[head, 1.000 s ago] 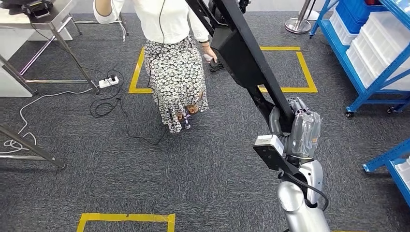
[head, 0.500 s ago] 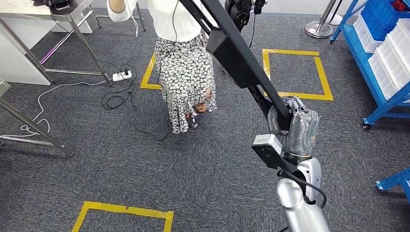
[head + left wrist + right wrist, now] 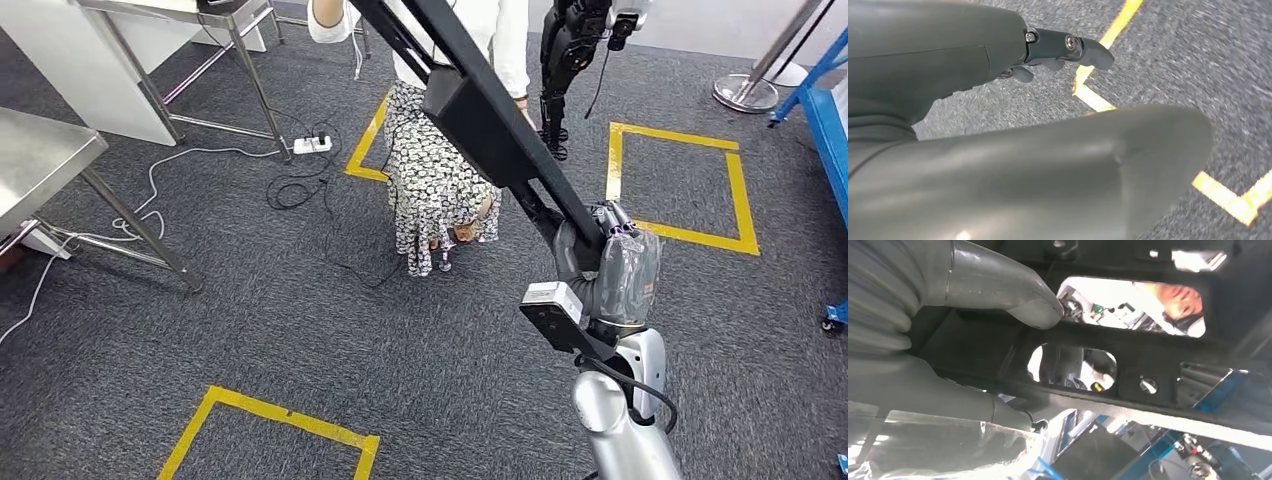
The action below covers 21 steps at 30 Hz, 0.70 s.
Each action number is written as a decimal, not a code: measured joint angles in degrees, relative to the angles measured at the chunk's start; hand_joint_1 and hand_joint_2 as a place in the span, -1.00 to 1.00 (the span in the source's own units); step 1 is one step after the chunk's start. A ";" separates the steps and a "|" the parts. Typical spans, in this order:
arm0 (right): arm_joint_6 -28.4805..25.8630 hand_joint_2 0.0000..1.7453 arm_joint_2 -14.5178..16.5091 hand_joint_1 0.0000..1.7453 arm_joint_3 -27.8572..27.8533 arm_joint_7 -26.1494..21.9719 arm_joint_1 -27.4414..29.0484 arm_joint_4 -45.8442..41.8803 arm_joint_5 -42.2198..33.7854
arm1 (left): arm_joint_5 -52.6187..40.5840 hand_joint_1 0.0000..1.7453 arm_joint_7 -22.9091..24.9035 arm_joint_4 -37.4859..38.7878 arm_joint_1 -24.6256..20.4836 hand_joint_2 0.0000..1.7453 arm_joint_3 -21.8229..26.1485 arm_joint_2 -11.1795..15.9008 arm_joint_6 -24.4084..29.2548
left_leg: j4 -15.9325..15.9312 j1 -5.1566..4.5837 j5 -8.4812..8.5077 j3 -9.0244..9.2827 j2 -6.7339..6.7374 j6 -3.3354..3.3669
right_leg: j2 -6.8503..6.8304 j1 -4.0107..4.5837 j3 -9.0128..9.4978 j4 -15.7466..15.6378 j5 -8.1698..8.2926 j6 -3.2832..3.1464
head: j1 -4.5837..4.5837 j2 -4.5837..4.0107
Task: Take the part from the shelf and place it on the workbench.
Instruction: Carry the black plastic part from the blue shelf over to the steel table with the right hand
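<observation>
Seemingly one part (image 3: 480,110), right hand (image 3: 610,265).

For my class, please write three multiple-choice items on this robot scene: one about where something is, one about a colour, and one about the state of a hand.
1. Where does the white power strip lie?
A. on the carpet by a steel table leg
B. on the blue shelf
C. inside a taped square

2. What colour is the tape marking squares on the floor?
A. red
B. yellow
C. white

3. What is the right hand doing?
A. hanging with nothing in it
B. pressing on the carpet
C. holding a long black part

Answers:
1 A: the power strip lies on the grey carpet beside the table leg.
2 B: the taped squares are yellow.
3 C: the right hand grips the black part, which rises up past the person.
</observation>
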 joint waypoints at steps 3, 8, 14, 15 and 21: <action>-0.80 1.00 -0.53 1.00 0.04 0.04 0.54 -0.54 -0.32 | -0.11 -1.00 -0.01 0.01 0.14 -1.00 0.03 0.23 0.29 | 2.95 0.32 -1.52 -1.77 -1.35 -1.94 | 1.02 -0.07 1.84 -4.04 1.29 -0.61 | 0.38 0.00; -1.19 1.00 -0.75 1.00 0.01 0.06 0.93 -1.16 -0.85 | -0.20 -1.00 0.07 0.07 0.62 -1.00 0.04 0.21 0.66 | 7.70 1.07 -4.06 -4.05 1.41 -2.83 | -0.36 0.47 2.23 -3.99 1.17 -2.87 | 0.05 0.00; -1.26 1.00 -0.90 1.00 -0.01 0.06 1.14 -1.38 -0.89 | -0.65 -1.00 -0.17 0.07 0.48 -1.00 0.03 0.19 0.56 | 17.00 0.53 -5.51 -10.14 4.16 -1.51 | -2.96 2.26 2.95 -4.04 0.31 -4.07 | -0.15 0.00; -1.27 1.00 -0.91 1.00 0.00 0.06 1.14 -1.39 -0.80 | -0.77 -1.00 -0.31 0.06 0.46 -1.00 0.03 0.20 0.43 | 13.04 -0.08 -3.35 -8.25 4.87 -0.66 | -3.41 2.39 3.24 -4.11 0.13 -4.23 | -0.15 0.00; -1.23 1.00 -0.78 1.00 0.03 0.94 1.13 -1.72 0.03 | -1.42 -1.00 -0.77 -0.04 -0.03 -1.00 -0.02 0.68 -0.10 | 2.50 -2.51 -0.76 -2.65 6.72 1.36 | -6.18 2.62 4.80 -5.54 -0.41 -3.66 | -0.16 0.00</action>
